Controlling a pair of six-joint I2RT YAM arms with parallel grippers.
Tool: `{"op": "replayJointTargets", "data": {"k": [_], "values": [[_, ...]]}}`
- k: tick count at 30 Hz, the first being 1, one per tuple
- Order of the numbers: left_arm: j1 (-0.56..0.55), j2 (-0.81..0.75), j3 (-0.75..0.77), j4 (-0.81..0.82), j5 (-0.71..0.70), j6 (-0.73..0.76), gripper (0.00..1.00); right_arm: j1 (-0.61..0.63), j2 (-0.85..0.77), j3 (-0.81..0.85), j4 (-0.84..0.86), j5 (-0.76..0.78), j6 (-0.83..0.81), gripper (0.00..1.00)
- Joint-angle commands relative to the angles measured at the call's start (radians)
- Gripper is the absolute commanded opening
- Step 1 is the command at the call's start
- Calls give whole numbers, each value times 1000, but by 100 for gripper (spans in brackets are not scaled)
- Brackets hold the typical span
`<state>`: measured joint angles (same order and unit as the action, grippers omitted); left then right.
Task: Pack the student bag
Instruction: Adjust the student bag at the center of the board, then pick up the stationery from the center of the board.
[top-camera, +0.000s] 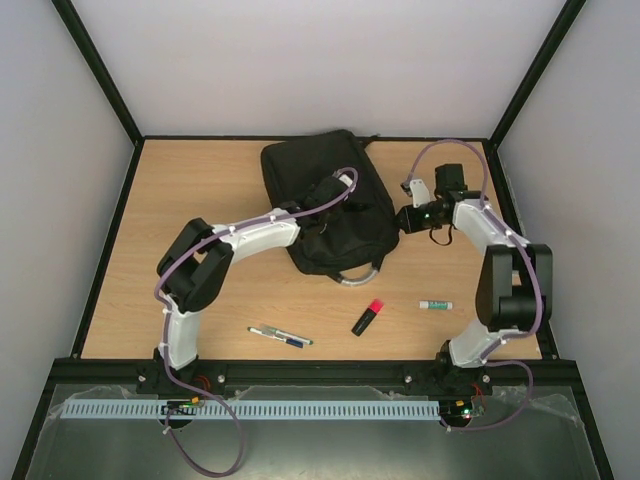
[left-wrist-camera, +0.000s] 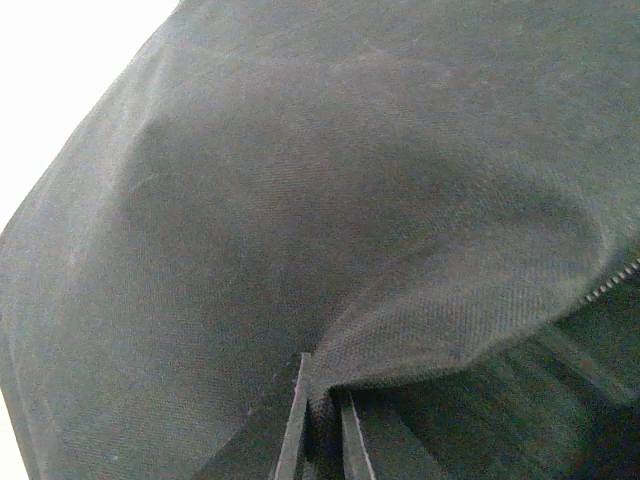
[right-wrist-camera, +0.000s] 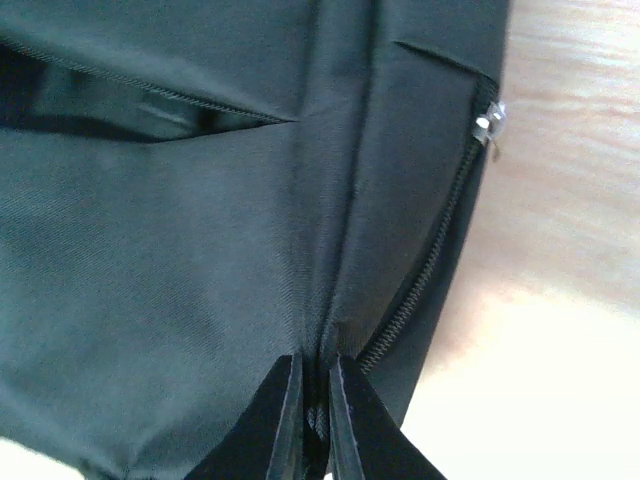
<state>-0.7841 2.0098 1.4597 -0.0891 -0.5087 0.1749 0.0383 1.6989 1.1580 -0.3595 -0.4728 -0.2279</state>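
From my overhead feed the bag (top-camera: 320, 205) lies on the far middle of the wooden table (top-camera: 200, 200), a big soft black fabric rectangle, slumped and creased, its grey loop handle (top-camera: 362, 277) curling off the near edge; my left gripper (left-wrist-camera: 320, 440) sits on top of it near the middle, its thin dark fingers (left-wrist-camera: 291, 430) nearly together and pinching a raised fold of the tightly woven cloth, which swells into a smooth dome above them; a short run of zipper teeth (left-wrist-camera: 612, 283) shows at the right of that wrist view; my right gripper (right-wrist-camera: 315, 425) is at the bag's right edge, its fingers (right-wrist-camera: 278, 425) pressed onto a narrow ridge of fabric along a seam, just beside a black zipper (right-wrist-camera: 425, 280) with a small silver pull (right-wrist-camera: 490, 120); on the bare wood nearer the bases lie two slim pens (top-camera: 280, 336), a stubby black marker (top-camera: 367, 317) with a red cap and a small white tube (top-camera: 436, 305), all apart from the bag.
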Motion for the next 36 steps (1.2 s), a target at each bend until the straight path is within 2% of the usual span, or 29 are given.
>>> {"op": "replayJointTargets", "data": {"k": [1, 5, 9, 12, 17, 19, 22, 27, 30, 36], "values": [[7, -79, -16, 44, 36, 1, 2, 11, -161, -98, -185, -121, -49, 6], [6, -111, -51, 59, 92, 20, 2, 11, -211, -147, -219, -131, -99, 6], [6, -126, -68, 45, 129, 27, 3, 18, -219, -173, -323, -196, -197, 8], [8, -146, -91, 33, 181, 32, 3, 21, -255, -183, -400, -203, -320, 16], [8, -189, -135, 22, 213, 34, 3, 22, -418, -209, -483, -170, -534, 35], [8, -200, -151, 22, 221, 34, 3, 32, -482, -228, -492, -171, -619, 40], [8, -198, -156, 18, 239, 28, 4, 100, -566, -283, -465, -143, -702, 42], [9, -198, -155, 4, 273, 9, 4, 278, -647, -411, -329, -24, -748, 42], [10, -208, -152, -5, 287, 6, 4, 375, -647, -453, -278, 62, -751, 45], [9, -221, -137, -24, 296, 3, 5, 492, -594, -492, -233, 171, -775, 49]]}}
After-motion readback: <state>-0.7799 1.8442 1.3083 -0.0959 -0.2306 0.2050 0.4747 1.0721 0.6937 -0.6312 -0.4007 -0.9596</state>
